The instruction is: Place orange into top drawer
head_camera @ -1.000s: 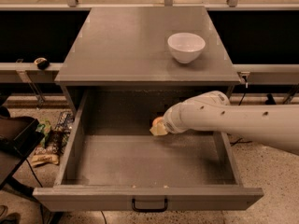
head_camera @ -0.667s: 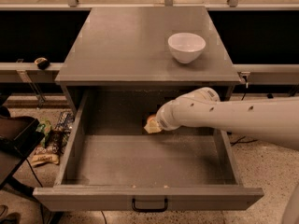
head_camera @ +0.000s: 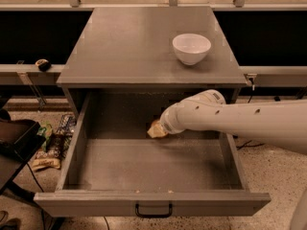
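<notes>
Our end effector (head_camera: 156, 129) has edged left and hangs low inside the open top drawer (head_camera: 144, 169) near its back wall; we cannot tell its grip, and though we can see the orange at the fingertips, we cannot tell whether it has been released.

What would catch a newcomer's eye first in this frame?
The white robot arm coming in from the right dominates the view. Its gripper is down inside the open top drawer, near the middle of the back wall. A white bowl sits on the grey cabinet top, right of centre.
</notes>
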